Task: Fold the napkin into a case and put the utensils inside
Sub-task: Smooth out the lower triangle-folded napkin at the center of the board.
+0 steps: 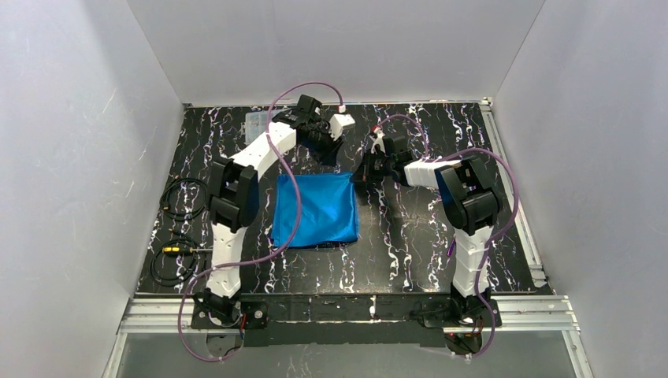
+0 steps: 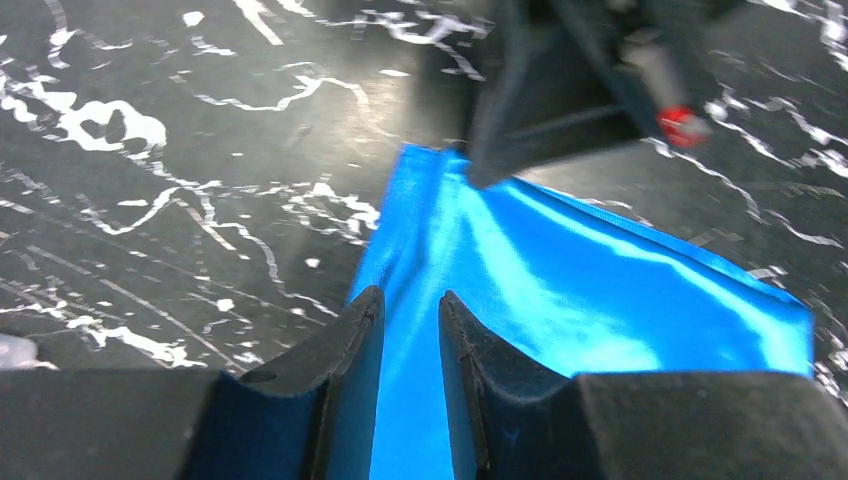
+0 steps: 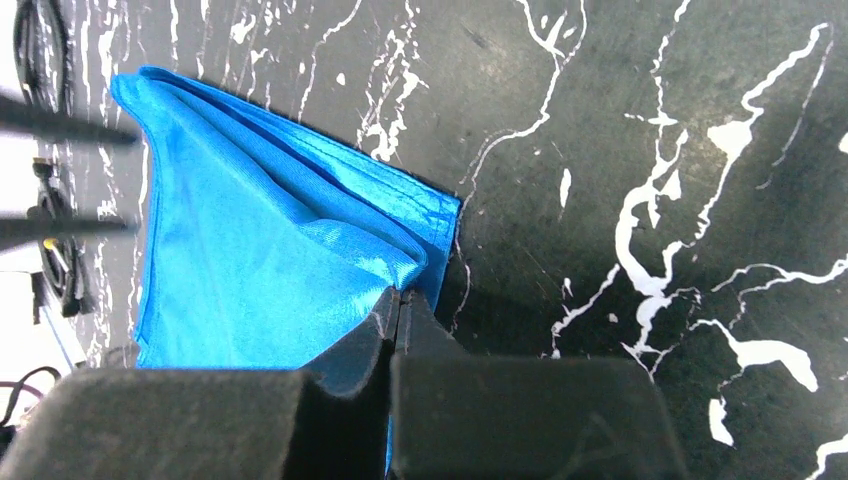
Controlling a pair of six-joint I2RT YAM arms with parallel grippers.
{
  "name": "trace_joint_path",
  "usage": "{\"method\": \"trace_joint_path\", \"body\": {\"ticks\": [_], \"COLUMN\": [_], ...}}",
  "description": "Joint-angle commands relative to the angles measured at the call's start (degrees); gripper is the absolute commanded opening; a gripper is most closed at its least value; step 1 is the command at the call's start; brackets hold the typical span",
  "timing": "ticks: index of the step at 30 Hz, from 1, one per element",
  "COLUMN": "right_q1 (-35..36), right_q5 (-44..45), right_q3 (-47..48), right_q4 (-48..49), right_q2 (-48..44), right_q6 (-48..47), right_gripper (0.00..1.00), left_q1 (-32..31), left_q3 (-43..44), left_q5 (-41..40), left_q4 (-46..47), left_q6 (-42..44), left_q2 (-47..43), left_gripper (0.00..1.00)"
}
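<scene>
The napkin [image 1: 315, 209] lies folded as a bright blue rectangle in the middle of the table. My right gripper [image 1: 367, 170] is at its far right corner. In the right wrist view its jaws [image 3: 398, 300] are shut on that corner of the napkin [image 3: 250, 260], with layered folds showing. My left gripper [image 1: 323, 151] is at the napkin's far edge. In the left wrist view its jaws [image 2: 410, 310] stand a little apart over the cloth [image 2: 560, 290] without pinching it. The utensils are out of view.
A clear plastic box [image 1: 256, 122] sits at the far left of the black marbled table [image 1: 410, 244]. Black cable coils [image 1: 183, 197] lie at the left edge. White walls enclose the table on three sides.
</scene>
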Motion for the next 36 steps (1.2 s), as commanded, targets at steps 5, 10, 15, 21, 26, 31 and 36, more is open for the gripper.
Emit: {"method": "trace_joint_path", "body": {"ticks": [5, 10, 15, 21, 26, 31, 36], "right_q1": [0.0, -0.1, -0.1, -0.7, -1.0, -1.9, -2.4], "right_q5": [-1.9, -1.3, -0.8, 0.5, 1.6, 2.2, 1.5], "right_q3": [3.2, 4.8, 4.2, 3.6, 2.8, 1.4, 0.5], "right_q4": [5.3, 4.3, 5.3, 5.1, 5.4, 6.6, 7.9], "right_q2": [-1.8, 1.5, 4.6, 6.3, 7.0, 7.6, 8.0], "right_q6": [3.0, 2.6, 2.9, 2.9, 3.5, 4.8, 6.0], "right_gripper": [0.01, 0.01, 0.01, 0.01, 0.01, 0.01, 0.01], "left_q1": [-1.5, -4.6, -7.0, -7.8, -9.0, -10.0, -11.4], "left_q3": [-10.8, -16.6, -20.3, -20.0, -20.0, -20.4, -20.6], "left_q5": [13.9, 18.2, 20.9, 25.1, 23.0, 21.1, 19.5], "left_q4": [-7.7, -13.3, -13.4, -13.1, -11.7, -9.4, -5.4], "left_q6": [6.8, 14.2, 15.9, 17.4, 18.2, 18.4, 17.2], "left_q2": [-9.1, -14.5, -16.0, -13.8, -9.8, -7.7, -7.2], "left_gripper": [0.19, 0.15, 0.16, 0.16, 0.16, 0.16, 0.16]}}
